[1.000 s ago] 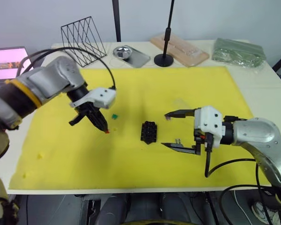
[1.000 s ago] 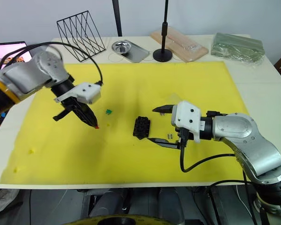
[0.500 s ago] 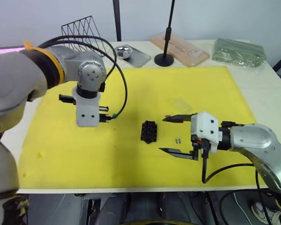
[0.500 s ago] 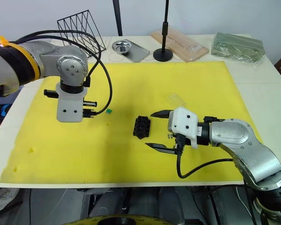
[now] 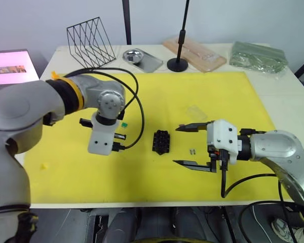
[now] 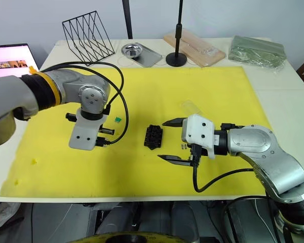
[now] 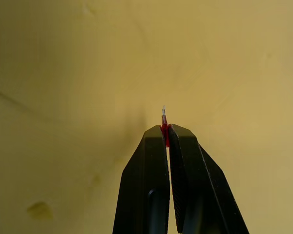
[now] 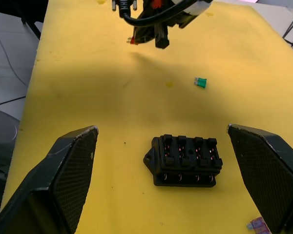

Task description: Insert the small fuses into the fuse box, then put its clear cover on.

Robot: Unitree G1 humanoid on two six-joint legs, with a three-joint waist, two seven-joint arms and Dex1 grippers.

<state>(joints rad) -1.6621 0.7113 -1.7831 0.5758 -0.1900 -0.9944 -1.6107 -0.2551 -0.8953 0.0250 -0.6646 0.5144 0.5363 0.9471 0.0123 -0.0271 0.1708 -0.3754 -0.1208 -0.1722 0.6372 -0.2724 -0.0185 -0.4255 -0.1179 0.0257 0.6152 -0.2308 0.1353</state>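
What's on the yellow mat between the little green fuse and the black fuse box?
Nothing. In the right wrist view, the stretch from the green fuse to the fuse box is bare yellow mat.

Both arms have smooth silver-grey housings; the left arm point(image 5: 35, 104) carries an orange-yellow band, and black cables loop along each arm. Each wrist ends in a white block bearing two black tapered fingers point(image 8: 71, 170) with cross-hatched inner pads.
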